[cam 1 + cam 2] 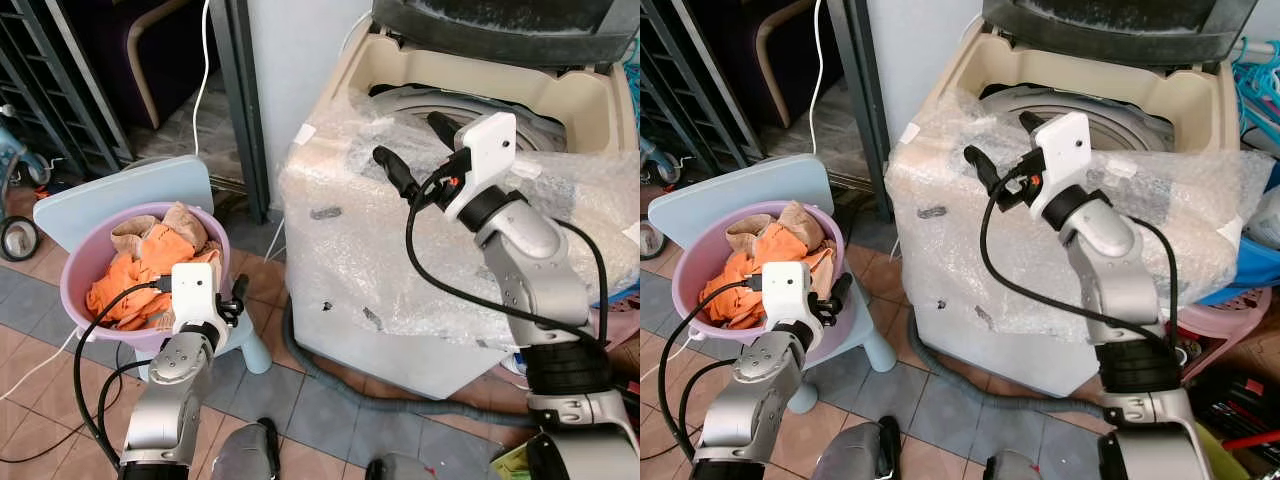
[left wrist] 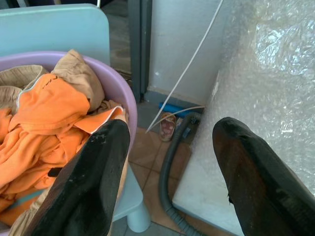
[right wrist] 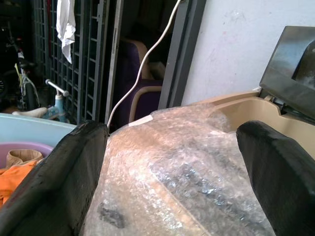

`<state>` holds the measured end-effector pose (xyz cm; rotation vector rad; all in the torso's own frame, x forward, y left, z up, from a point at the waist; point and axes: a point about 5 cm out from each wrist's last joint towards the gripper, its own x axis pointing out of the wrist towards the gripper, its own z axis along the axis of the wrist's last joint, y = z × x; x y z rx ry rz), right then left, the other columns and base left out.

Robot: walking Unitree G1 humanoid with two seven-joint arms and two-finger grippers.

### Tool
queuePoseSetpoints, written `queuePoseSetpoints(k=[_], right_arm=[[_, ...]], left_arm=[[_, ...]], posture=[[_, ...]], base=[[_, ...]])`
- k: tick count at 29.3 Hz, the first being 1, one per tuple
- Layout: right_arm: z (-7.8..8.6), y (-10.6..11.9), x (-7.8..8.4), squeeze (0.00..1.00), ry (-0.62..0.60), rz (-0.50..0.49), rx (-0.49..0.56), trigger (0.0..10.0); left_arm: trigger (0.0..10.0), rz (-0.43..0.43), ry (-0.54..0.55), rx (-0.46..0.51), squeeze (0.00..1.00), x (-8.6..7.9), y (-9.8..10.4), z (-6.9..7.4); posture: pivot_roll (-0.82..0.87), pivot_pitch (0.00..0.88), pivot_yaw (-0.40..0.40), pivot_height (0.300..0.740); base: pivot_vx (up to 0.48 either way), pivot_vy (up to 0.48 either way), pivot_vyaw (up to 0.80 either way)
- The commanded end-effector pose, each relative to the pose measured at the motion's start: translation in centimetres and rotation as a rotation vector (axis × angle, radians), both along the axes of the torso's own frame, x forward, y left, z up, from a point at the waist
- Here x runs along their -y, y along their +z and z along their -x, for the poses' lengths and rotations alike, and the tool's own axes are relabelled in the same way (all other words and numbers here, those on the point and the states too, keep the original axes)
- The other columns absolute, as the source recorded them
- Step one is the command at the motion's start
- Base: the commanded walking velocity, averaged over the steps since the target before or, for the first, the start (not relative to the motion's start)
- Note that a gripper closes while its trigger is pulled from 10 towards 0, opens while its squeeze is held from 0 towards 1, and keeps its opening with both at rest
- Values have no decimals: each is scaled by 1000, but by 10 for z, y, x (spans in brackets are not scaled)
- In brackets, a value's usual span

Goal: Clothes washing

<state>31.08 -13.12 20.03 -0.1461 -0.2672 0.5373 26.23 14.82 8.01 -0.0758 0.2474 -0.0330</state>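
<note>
Grey and terracotta floor tiles [image 1: 300, 400] carry a pale blue chair [image 1: 120, 195] holding a purple basin [image 1: 85, 265] of orange clothes [image 1: 125, 290]. Left gripper [image 1: 225, 300] hovers spread at the basin's rim. Right gripper [image 1: 420, 150] hangs spread over the bubble-wrapped washing machine [image 1: 400, 260], lid up. Left wrist view adds a grey hose [image 2: 170, 167].

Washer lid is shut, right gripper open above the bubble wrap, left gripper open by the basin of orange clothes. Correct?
Not quite: the lid is up, not shut. The left eye view shows the washer with its tub open behind the bubble wrap. The rest holds: right gripper open above the wrap, left gripper open by the basin of orange clothes.
</note>
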Motion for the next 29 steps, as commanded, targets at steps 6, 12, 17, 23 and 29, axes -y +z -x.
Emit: queuePoseSetpoints(k=[6,12,17,23,29], right_arm=[[23,-21,-7,1000,-230,-59,-1,10000],[35,-37,-3,1000,-386,-62,-41,10000],[37,-43,-3,0,-364,-85,-84,10000],[32,-52,19,0,-497,-110,-144,10000],[34,-72,18,0,-547,-70,-204,10000]], left_arm=[[10000,11,-11,91,0,9,12,-1],[10000,16,-10,77,0,8,8,-2],[10000,23,-29,87,0,12,9,-6],[10000,39,4,90,0,8,9,-8],[10000,24,9,90,0,10,2,-18]], posture=[[-69,63,6,740],[-92,68,19,740],[-95,72,24,740],[-101,72,26,740],[-119,76,31,740]], base=[[0,0,0],[0,42,533],[0,480,453],[0,480,0],[0,480,0]])
